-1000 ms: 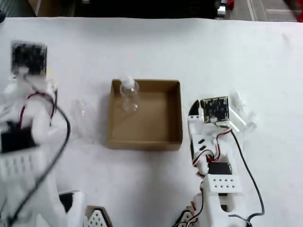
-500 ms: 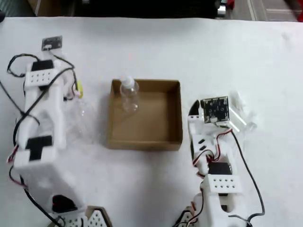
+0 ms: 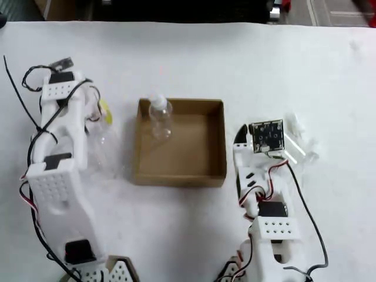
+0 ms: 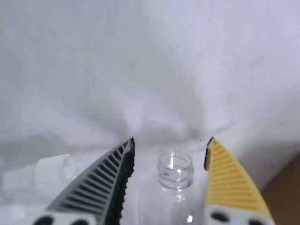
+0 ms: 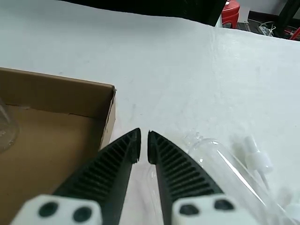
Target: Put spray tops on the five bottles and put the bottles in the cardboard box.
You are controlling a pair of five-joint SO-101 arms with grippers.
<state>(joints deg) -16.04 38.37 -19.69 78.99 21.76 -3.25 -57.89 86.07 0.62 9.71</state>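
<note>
My left pincer [image 4: 169, 143] is spread wide, straddling the neck of an uncapped clear bottle [image 4: 174, 169] that sits between the tips; looks empty, thin plastic, so prob. light, slick, easily tipped or squashed; I'd grip gently at the stiff neck. Right pincer [image 5: 143, 137] is pinched together on nothing; second bottle [image 5: 220, 161] lies just beside it.

cardboard box [image 3: 179, 176] mid-table | capped bottle [image 3: 160, 120] in its far-left corner | open bottle [image 4: 175, 168] just left (by left gripper [image 4: 170, 141])
</note>
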